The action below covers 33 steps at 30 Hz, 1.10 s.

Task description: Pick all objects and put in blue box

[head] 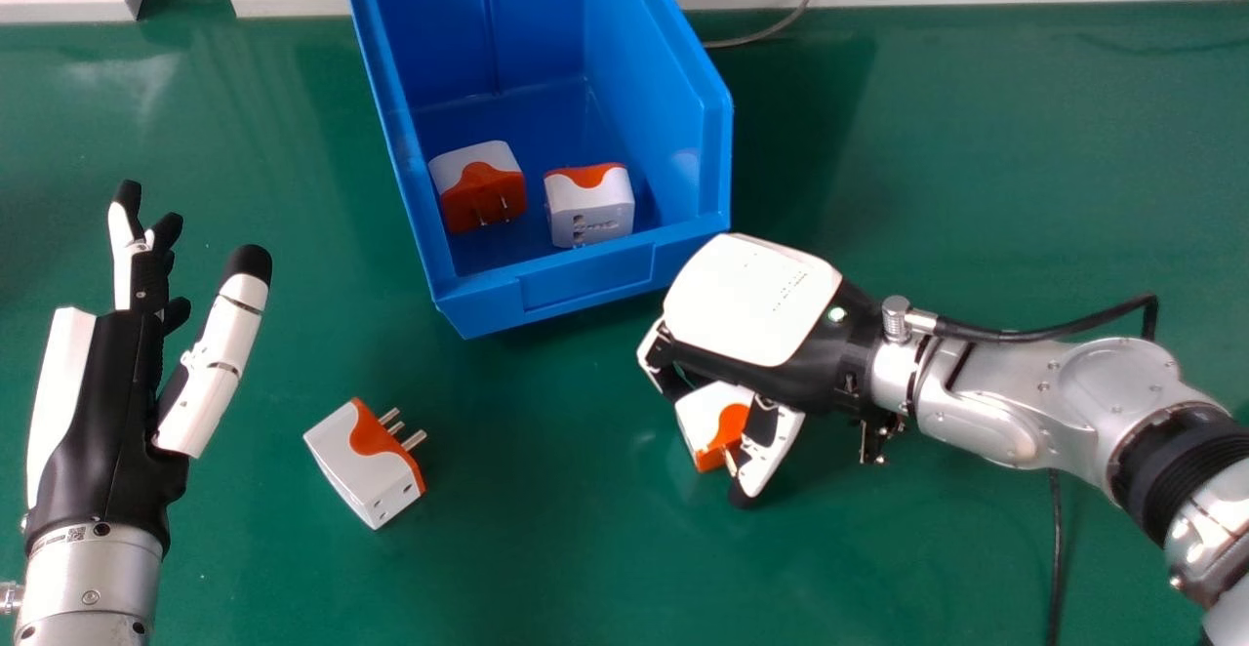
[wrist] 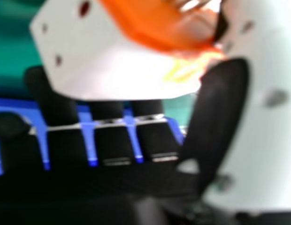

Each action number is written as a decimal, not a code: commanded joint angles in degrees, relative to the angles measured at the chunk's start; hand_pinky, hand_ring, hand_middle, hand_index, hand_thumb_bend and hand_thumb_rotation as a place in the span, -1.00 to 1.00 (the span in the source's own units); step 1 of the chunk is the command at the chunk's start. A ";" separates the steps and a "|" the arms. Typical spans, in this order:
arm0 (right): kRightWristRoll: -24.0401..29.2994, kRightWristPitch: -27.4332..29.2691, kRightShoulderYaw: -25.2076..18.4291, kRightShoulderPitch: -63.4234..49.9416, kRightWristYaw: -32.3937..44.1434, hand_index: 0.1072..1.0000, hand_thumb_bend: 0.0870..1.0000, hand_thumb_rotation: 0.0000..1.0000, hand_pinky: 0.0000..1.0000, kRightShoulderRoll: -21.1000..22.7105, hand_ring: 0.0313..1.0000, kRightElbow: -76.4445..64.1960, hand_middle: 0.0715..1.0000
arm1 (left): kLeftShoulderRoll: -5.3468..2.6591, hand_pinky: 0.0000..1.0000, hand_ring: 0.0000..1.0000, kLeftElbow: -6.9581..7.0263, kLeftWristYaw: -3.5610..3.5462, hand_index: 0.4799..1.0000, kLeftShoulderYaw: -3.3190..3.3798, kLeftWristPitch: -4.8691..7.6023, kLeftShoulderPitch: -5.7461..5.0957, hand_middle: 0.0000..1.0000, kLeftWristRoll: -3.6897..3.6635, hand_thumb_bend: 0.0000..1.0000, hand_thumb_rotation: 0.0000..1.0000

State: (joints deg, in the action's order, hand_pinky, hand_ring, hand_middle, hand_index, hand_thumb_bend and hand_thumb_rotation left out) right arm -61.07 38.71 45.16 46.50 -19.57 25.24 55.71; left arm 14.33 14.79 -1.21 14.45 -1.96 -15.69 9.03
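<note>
Right hand [head: 751, 300] gripping white-and-orange adapter [head: 712, 417] between thumb and curled fingers, just outside near corner of blue box [head: 585, 285]. Box standing beyond right hand and off to its left, holding two adapters: one with orange face [head: 485, 192] lying farther from right hand, mostly white one [head: 591, 207] lying closer to it, both near box's front wall. Left hand [head: 107, 431] holding fingers loosely extended, gripping nothing. Loose adapter [head: 363, 463] lying on green table [head: 976, 158] between both hands, prongs pointing toward right hand's side.
</note>
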 commanded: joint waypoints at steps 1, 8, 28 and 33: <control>0.08 -1.27 0.00 -0.01 1.19 -0.78 -0.44 -0.32 -0.98 0.77 -0.95 -0.72 -0.90 | 0.59 0.86 0.98 0.74 0.07 0.95 0.13 1.11 0.49 0.97 0.09 -0.09 0.74; 3.30 -2.16 -2.34 -2.11 3.26 -0.83 -0.48 -0.29 -0.98 1.20 -0.96 -2.88 -0.90 | 0.40 0.86 0.98 0.58 0.03 0.95 0.02 1.26 0.49 0.97 -0.10 -0.09 0.74; 26.16 -6.69 -20.91 -22.78 26.69 -0.89 -0.55 -0.30 -0.96 6.42 -0.95 -47.11 -0.91 | 0.28 0.87 0.98 -0.06 0.46 0.95 -0.67 2.60 0.33 0.97 0.51 -0.12 0.74; 29.01 -7.39 -23.33 -22.68 29.71 -0.90 -0.55 -0.31 -0.96 4.89 -0.95 -51.70 -0.91 | 0.40 0.87 0.98 -0.54 0.57 0.95 -0.79 2.75 0.78 0.97 0.64 -0.12 0.74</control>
State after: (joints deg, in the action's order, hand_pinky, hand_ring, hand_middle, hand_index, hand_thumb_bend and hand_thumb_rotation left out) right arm -34.40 31.52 23.77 22.87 9.64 30.98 6.73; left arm 14.32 13.99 -1.05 13.79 -0.51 -15.44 9.16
